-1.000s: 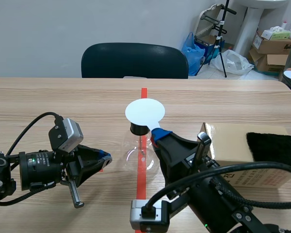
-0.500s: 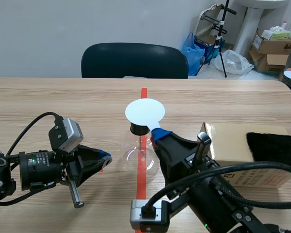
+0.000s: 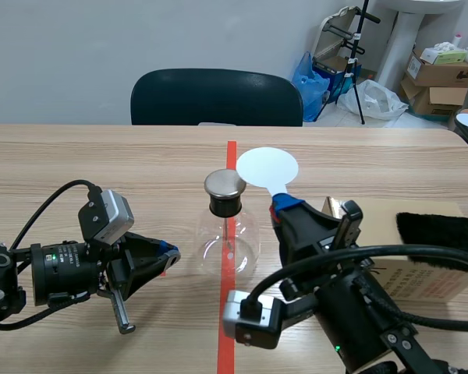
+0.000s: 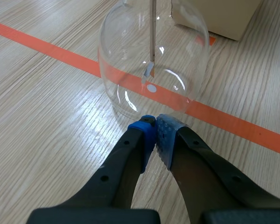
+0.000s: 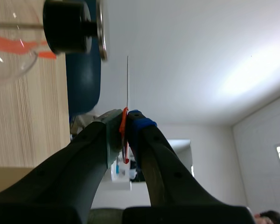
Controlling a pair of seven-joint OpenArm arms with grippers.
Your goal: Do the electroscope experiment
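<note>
Two end effectors flanked the clear glass electroscope flask (image 3: 228, 234), which stood on the wooden bench (image 3: 101, 164) astride its tape line (image 3: 231, 148), its black stopper (image 3: 224, 206) topped by a round metal cap (image 3: 224, 184). The left end effector (image 3: 165, 252), pressed together on nothing, lay just left of the flask. The right end effector (image 3: 285, 207) pinched a white round disc (image 3: 267, 167) by its stem, just right of the cap and apart from it. Likely hazard: a low sweep could strike the cap and tip the flask, or the thin stem could twist in the pinch.
</note>
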